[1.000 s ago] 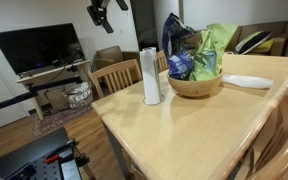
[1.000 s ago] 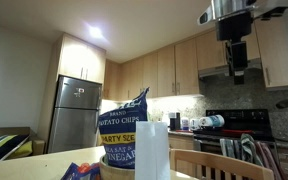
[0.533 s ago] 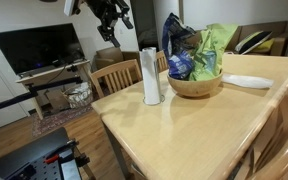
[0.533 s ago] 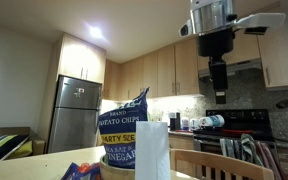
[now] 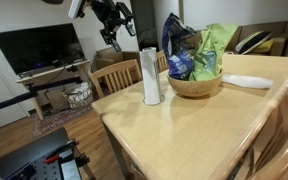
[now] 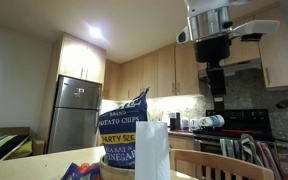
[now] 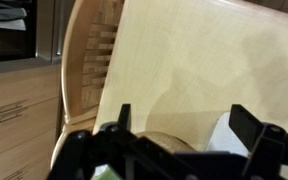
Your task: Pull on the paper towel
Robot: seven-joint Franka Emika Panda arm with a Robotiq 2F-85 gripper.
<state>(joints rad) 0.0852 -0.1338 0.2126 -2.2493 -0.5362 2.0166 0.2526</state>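
The paper towel [image 5: 151,76] is a tall white roll standing upright on the near-left part of the wooden table [image 5: 199,125]; it also shows at the bottom of an exterior view [image 6: 152,151]. No loose sheet shows. My gripper [image 5: 115,38] hangs in the air above and to the left of the roll, apart from it, and in an exterior view [image 6: 214,92] it is high to the roll's right. In the wrist view the gripper [image 7: 184,125] is open and empty over the tabletop. A white shape [image 7: 227,142] lies at the bottom edge; I cannot tell what it is.
A wooden bowl [image 5: 195,85] with chip bags [image 5: 199,50] stands right of the roll, with a long white thing like a plastic bag beyond it. A chip bag [image 6: 122,128] stands behind the roll. Wooden chairs [image 5: 115,77] ring the table. A TV [image 5: 36,47] stands at left.
The arm has come down and moved right, toward the roll. The gripper stays open. The roll has not moved.
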